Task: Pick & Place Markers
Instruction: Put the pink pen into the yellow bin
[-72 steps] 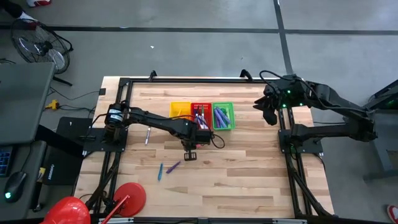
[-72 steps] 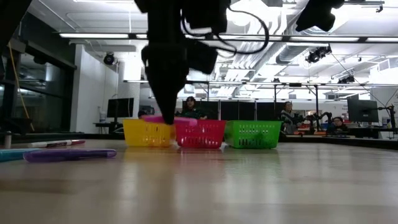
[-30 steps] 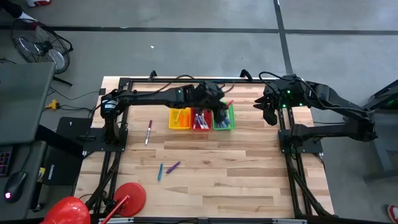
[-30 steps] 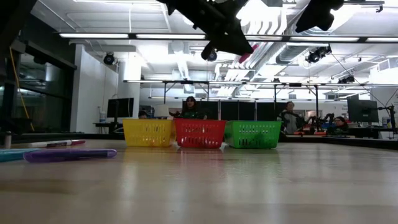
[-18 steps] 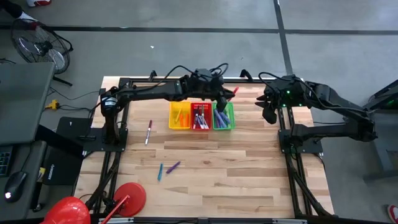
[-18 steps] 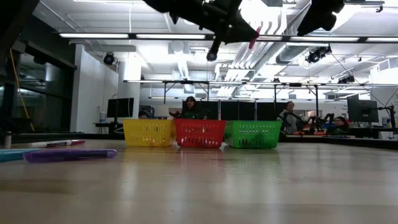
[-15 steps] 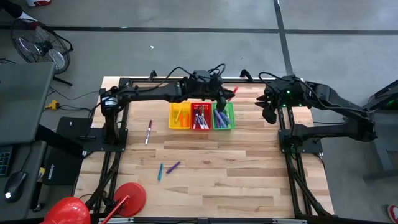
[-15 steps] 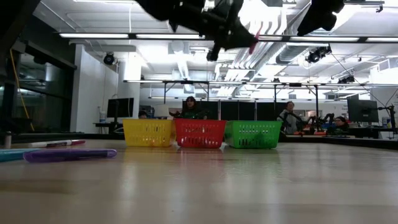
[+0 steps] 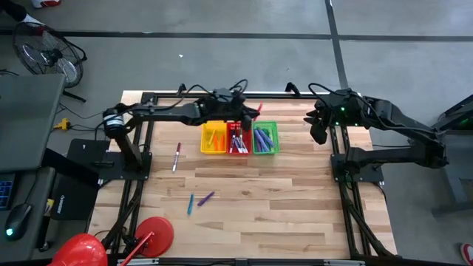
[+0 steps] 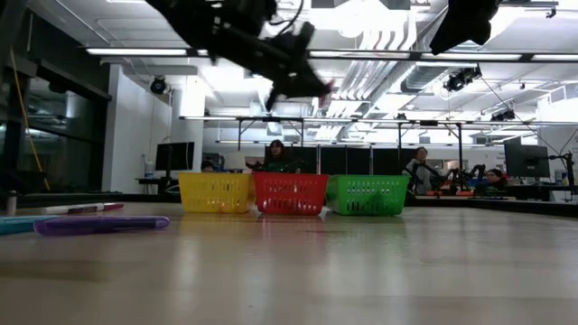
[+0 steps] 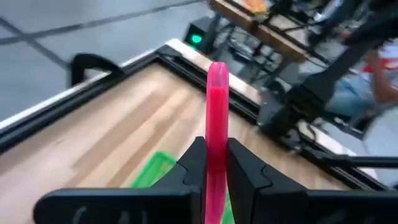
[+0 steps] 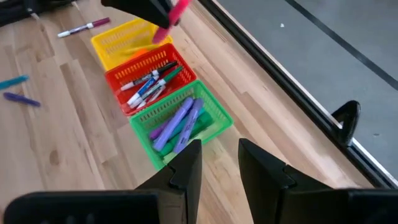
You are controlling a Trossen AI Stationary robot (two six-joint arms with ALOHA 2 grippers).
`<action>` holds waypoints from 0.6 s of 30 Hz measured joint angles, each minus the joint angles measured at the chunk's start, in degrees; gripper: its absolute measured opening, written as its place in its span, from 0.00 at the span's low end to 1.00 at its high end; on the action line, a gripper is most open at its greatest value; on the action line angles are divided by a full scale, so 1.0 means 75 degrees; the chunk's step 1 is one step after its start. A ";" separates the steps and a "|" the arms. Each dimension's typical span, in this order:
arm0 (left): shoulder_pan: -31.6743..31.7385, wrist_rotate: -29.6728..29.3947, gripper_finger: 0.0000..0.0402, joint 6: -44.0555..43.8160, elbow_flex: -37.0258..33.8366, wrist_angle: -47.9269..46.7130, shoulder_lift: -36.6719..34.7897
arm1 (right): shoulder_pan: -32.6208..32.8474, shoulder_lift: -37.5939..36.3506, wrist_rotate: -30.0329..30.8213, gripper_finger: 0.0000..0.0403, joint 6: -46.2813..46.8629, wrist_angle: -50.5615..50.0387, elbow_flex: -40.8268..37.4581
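Note:
My left gripper [image 9: 250, 112] hangs high over the far side of the red basket [image 9: 238, 138], shut on a pink-red marker [image 9: 257, 108]. In the low view the left gripper [image 10: 307, 86] is well above the three baskets. The red basket holds several markers [image 12: 146, 84]. Purple markers [image 12: 180, 124] lie in the green basket [image 9: 264, 138]. Orange ones sit in the yellow basket [image 9: 214, 138]. A white marker [image 9: 177, 157], a teal one [image 9: 191, 203] and a purple one [image 9: 206, 198] lie flat on the table. My right gripper [image 12: 219, 155] waits open, raised near the table's right far corner. My left gripper pinches the pink-red marker between its two fingers [image 11: 194, 163], on the marker's rear part [image 11: 216, 152]. The marker runs along the fingers and its free end [image 11: 217, 71] juts out past the fingertips. It is lifted clear, high above the baskets.
The three mesh baskets stand in a row near the table's far edge. A black frame [image 9: 222, 94] borders the table. Bare wood lies right of the baskets and across the near half. A red object [image 9: 151, 235] sits at the near left corner. People sit in the room beyond [image 10: 275, 158].
My left gripper, still shut on the pink-red marker, has risen from low in front of the red basket toward the table's far side. It now hangs over the red basket's far side, higher than before. The right arm has kept still.

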 joint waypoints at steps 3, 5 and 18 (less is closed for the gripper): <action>0.0135 -0.0317 0.07 -0.0030 -0.0730 -0.0743 -0.0876 | 0.0000 0.0009 0.0003 0.23 0.0115 0.0035 0.0000; 0.0152 -0.0769 0.07 -0.0072 -0.1126 -0.0823 -0.1307 | 0.0001 0.0019 0.0013 0.23 0.0182 0.0042 0.0000; 0.0131 -0.2172 0.07 -0.2970 -0.2856 -0.3479 -0.3394 | 0.0003 0.0020 0.0084 0.23 0.0178 0.0147 0.0000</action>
